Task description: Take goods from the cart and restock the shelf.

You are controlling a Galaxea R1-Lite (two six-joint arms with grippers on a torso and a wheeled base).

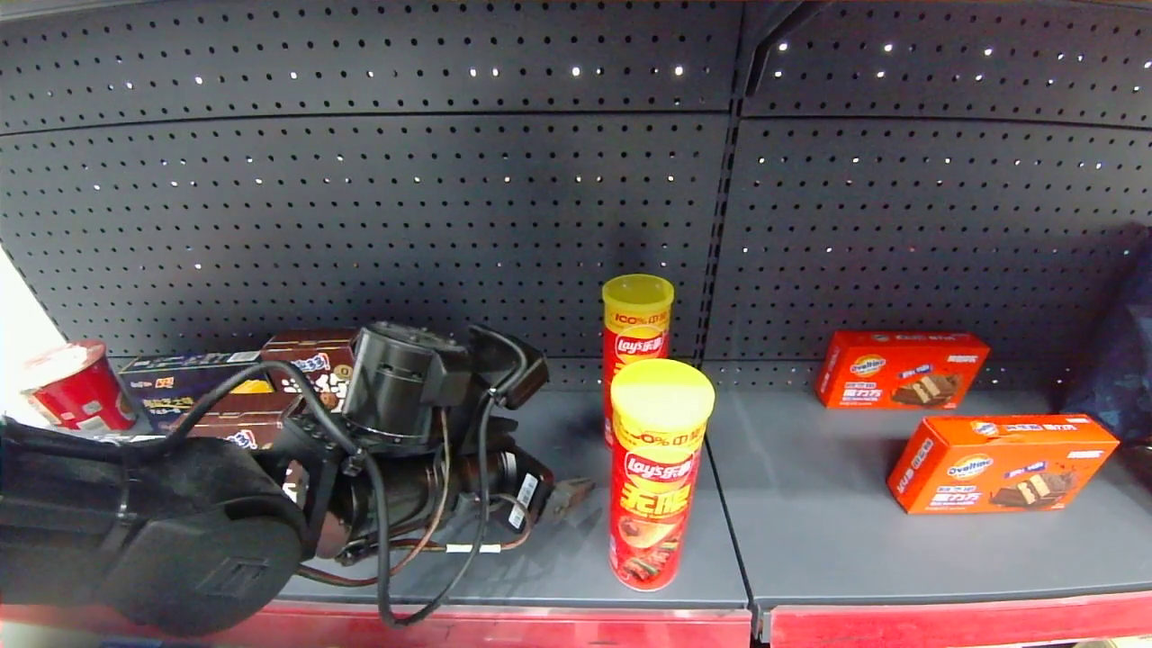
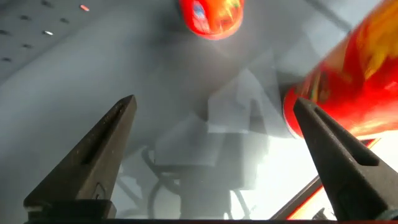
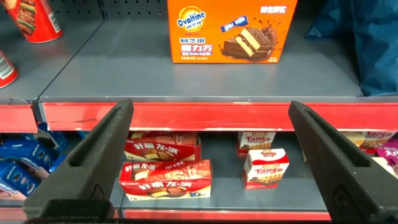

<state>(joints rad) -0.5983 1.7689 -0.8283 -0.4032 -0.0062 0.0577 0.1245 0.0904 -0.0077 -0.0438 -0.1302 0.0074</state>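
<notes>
The left gripper is moving, fingers apart and empty, just beside the front chip can, which is standing upright near the shelf edge, likely light, stiff, slick and tippy, best clasped mid-body.

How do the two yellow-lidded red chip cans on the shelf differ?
The front red cylindrical chip can with a yellow lid stands near the front edge of the grey metal shelf; the rear red cylindrical chip can with a yellow lid stands nearer the dark perforated back panel. The front can shows whole and hides the rear can's base. The front can is closer to the open left end effector. Both stand upright.
</notes>
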